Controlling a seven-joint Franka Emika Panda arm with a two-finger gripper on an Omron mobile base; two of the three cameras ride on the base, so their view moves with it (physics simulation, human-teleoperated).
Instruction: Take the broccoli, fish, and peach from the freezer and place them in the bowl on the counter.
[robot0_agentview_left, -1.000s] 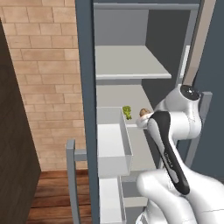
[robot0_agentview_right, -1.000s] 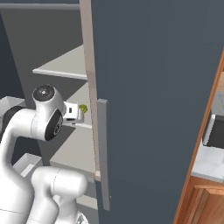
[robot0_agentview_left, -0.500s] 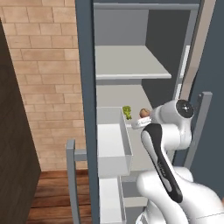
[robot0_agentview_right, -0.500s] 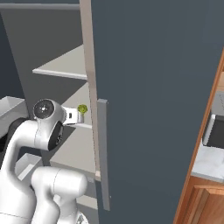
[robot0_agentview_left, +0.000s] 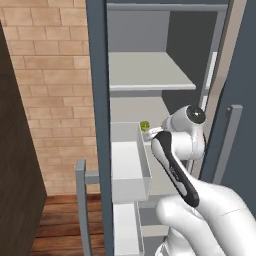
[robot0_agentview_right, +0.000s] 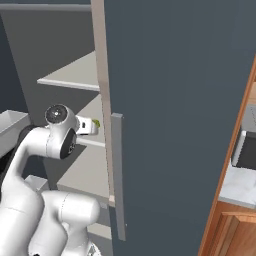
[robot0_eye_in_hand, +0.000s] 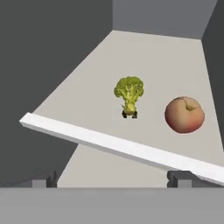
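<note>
End effector reaching into the open freezer (robot0_agentview_left: 100, 75).
The freezer is standing open, its pale shelf (robot0_eye_in_hand: 144, 65) carrying the peach (robot0_eye_in_hand: 184, 114) on the right and the smaller broccoli (robot0_eye_in_hand: 129, 92) just left of it, apart; the end effector (robot0_eye_in_hand: 116, 178) is hovering near them, jaws spread wide, gripping nothing.

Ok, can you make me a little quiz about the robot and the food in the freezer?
1. True or false: the peach touches the broccoli.
2. What do both foods rest on?
A. a door bin
B. a pale grey freezer shelf
C. a plate
3. Fill in: the gripper is ____ and holds nothing.

Key:
1. False, there is a gap between them.
2. B
3. open
</note>
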